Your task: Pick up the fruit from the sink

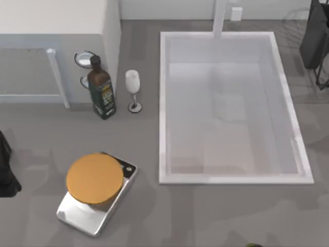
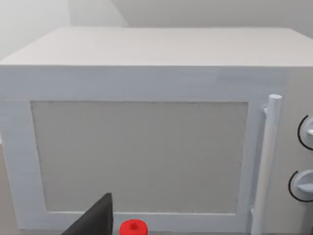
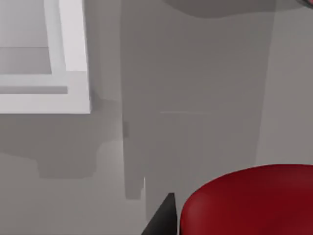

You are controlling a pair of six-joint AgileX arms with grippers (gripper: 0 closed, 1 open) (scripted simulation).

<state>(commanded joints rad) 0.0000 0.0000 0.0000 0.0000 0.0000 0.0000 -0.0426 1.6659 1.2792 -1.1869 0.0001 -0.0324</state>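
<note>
The fruit (image 3: 254, 200) is glossy and dark red, very close in the right wrist view, with one black finger (image 3: 164, 215) against its side. It hangs above the grey table, beside the white sink's corner (image 3: 73, 63). From above, the sink (image 1: 163, 103) is a large white basin with nothing inside it. My right arm (image 1: 314, 36) is out of sight from above, near the sink's front right corner. My left arm (image 1: 6, 172) stays parked at the table's left edge. One of its dark fingers (image 2: 95, 220) points toward the microwave.
A white microwave (image 1: 56, 20) stands at the back left, its door and handle (image 2: 266, 161) filling the left wrist view. A dark bottle (image 1: 101, 92) with a black cap (image 2: 133, 227) and a wine glass (image 1: 133, 88) stand beside it. A silver scale (image 1: 82, 213) carries an orange disc.
</note>
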